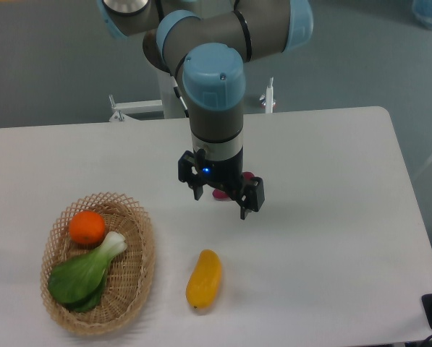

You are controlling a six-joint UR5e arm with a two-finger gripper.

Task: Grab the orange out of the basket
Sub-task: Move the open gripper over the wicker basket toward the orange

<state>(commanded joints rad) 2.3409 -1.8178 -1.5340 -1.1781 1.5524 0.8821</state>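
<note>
The gripper [221, 197] hangs with fingers spread, grasping nothing, above the table [331, 217]; the orange [87, 227] sits in the basket [137, 271] (far end, beside a leafy green [82, 273]) at left.

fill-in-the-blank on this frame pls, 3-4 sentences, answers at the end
1. The orange lies in the basket next to a leafy green ____.
2. The yellow-orange fruit lies on the ____, outside the basket.
3. The gripper holds ____; its fingers stand apart.
4. From the camera's view, the basket sits to the ____ of the gripper.

Missing words: vegetable; table; nothing; left
</note>
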